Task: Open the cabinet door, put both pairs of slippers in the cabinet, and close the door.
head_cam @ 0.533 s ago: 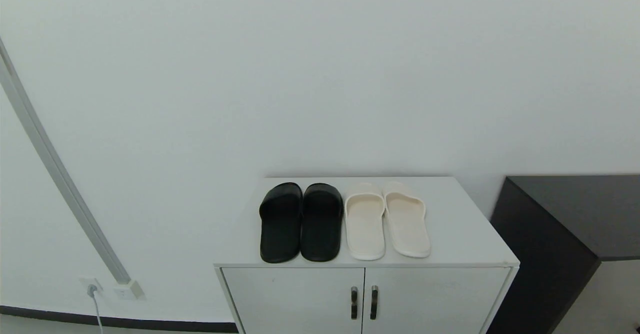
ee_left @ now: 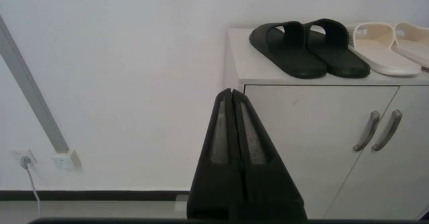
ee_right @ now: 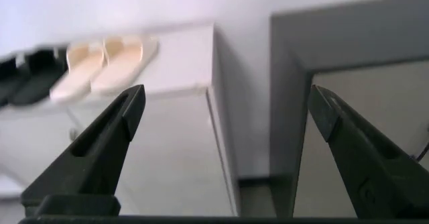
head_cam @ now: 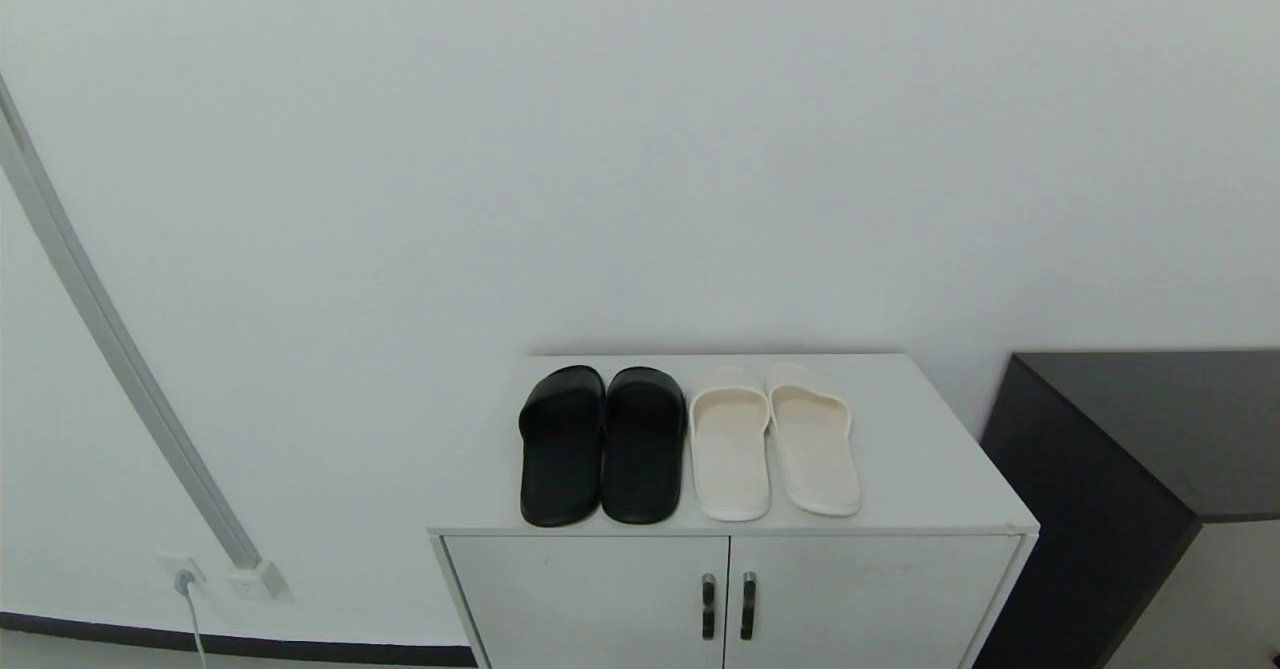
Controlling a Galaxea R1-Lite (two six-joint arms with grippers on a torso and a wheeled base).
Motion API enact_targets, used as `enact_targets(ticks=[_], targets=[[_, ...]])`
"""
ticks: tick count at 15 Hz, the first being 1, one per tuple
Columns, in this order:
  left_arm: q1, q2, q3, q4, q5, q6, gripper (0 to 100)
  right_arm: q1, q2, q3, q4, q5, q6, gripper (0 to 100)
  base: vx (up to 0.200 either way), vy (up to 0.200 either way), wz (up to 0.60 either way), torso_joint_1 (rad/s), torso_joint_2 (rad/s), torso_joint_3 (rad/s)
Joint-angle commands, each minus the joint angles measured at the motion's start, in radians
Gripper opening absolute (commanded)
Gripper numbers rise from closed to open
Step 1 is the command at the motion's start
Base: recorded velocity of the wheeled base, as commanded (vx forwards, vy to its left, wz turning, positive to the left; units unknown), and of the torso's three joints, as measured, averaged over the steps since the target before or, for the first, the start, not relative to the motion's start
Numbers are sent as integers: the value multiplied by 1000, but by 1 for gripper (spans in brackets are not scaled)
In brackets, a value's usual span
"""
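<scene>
A white cabinet (head_cam: pixel 900 469) stands against the wall, both doors closed, with two dark handles (head_cam: pixel 727 606) at the middle seam. On its top lie a black pair of slippers (head_cam: pixel 600 446) on the left and a cream pair of slippers (head_cam: pixel 775 441) on the right, toes toward the wall. My left gripper (ee_left: pixel 232 93) is shut with nothing in it, held low to the left of the cabinet (ee_left: pixel 322 137), with the black slippers (ee_left: pixel 308 46) beyond it. My right gripper (ee_right: pixel 224 103) is open and empty, off the cabinet's right side (ee_right: pixel 188 137); the cream slippers (ee_right: pixel 100 63) lie farther off.
A dark cabinet (head_cam: pixel 1120 489) stands close to the right of the white one. A grey cable duct (head_cam: pixel 110 339) runs slanting down the wall to a socket with a plug (head_cam: pixel 185 579) at the lower left.
</scene>
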Motion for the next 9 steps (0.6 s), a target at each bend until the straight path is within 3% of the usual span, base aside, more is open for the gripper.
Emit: enact_targets(ticks=[1, 3, 6, 9], targets=[[0, 1, 0, 0, 0, -1, 0, 10, 157, 31, -7, 55, -10, 100, 0, 0, 0, 0, 0, 0], [0, 1, 0, 0, -1, -1, 0, 12, 306, 18, -104, 85, -10, 100, 0, 0, 0, 0, 0, 0], [0, 1, 0, 0, -1, -1, 0, 93, 605, 5, -366, 71, -4, 100, 0, 0, 0, 0, 0, 0], [0, 1, 0, 0, -1, -1, 0, 226, 835, -57, -545, -42, 44, 100, 0, 0, 0, 0, 0, 0]])
